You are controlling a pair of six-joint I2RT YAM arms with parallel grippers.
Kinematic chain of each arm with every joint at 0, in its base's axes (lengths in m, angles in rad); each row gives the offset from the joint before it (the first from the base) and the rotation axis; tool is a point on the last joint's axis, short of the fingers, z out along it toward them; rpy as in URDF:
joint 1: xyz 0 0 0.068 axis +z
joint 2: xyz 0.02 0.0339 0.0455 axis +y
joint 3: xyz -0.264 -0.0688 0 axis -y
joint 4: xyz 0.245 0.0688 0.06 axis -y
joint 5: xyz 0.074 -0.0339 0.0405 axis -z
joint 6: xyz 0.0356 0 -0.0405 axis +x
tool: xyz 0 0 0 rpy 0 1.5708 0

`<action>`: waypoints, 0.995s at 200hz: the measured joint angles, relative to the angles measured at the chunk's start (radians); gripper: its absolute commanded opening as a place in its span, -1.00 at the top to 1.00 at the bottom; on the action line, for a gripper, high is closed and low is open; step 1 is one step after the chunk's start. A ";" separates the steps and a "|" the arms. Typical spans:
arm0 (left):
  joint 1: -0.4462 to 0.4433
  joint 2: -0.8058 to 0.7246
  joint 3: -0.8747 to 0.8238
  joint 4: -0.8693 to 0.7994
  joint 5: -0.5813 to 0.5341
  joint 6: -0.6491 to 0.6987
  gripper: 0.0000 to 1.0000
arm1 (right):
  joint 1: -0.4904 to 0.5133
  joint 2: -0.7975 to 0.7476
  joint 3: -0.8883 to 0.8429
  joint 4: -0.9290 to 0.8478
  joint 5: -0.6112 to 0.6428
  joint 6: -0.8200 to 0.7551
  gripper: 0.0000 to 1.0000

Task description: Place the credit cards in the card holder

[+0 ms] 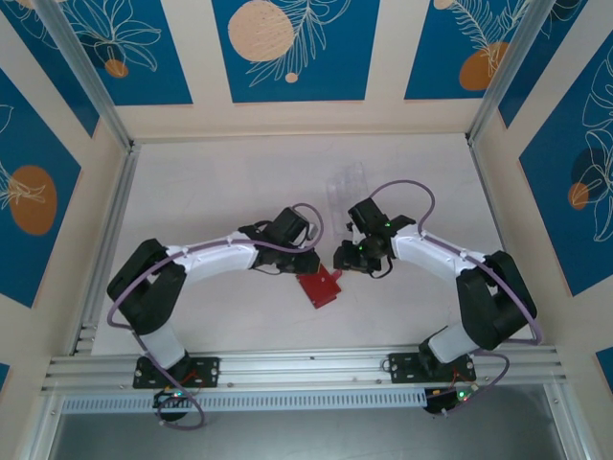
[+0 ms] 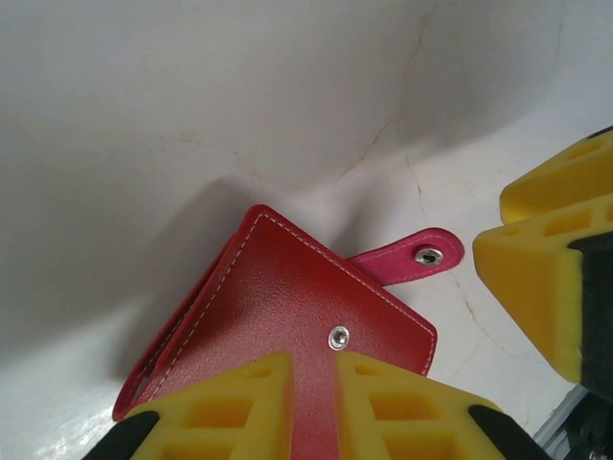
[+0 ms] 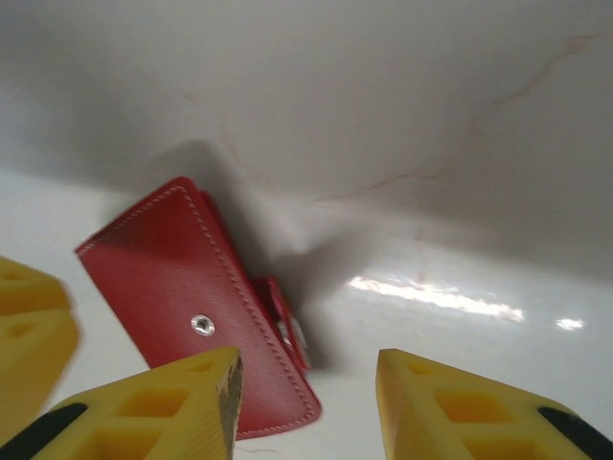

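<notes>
The wallet (image 1: pixel 321 287) is a small red, leather-like case with pale stitching along its edges. We find it folded over on the white table (image 1: pixel 211 192), near the middle and toward the near side, between the two grippers. Its snap tab (image 2: pixel 412 259) sticks out unfastened from one side. The matching stud (image 2: pixel 337 336) sits uncovered on the cover.

Left gripper (image 2: pixel 314 369): the fingers stand a narrow slit apart at the wallet's edge, and red cover shows in the slit. We cannot tell whether they pinch it.

Right gripper (image 3: pixel 306 369): the fingers stand apart with table surface between them and hold nothing. One finger is just beside a corner of the wallet.

Clearance: a clear plastic tray (image 1: pixel 347 184) lies farther out, apart from the wallet. Open table extends left and right to the side rails (image 1: pixel 107 240). The near rail (image 1: pixel 306 366) runs by the arm bases, apart from the wallet.
</notes>
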 measured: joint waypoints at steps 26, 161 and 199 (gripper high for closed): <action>-0.009 0.014 0.000 0.000 0.003 0.000 0.65 | -0.004 0.040 -0.001 0.044 -0.047 -0.004 0.39; -0.066 0.045 -0.064 0.045 0.003 0.000 0.66 | -0.026 0.064 -0.002 0.042 -0.090 -0.039 0.57; -0.071 0.045 -0.066 0.058 0.003 0.000 0.67 | -0.026 0.064 -0.002 0.030 -0.098 -0.054 0.65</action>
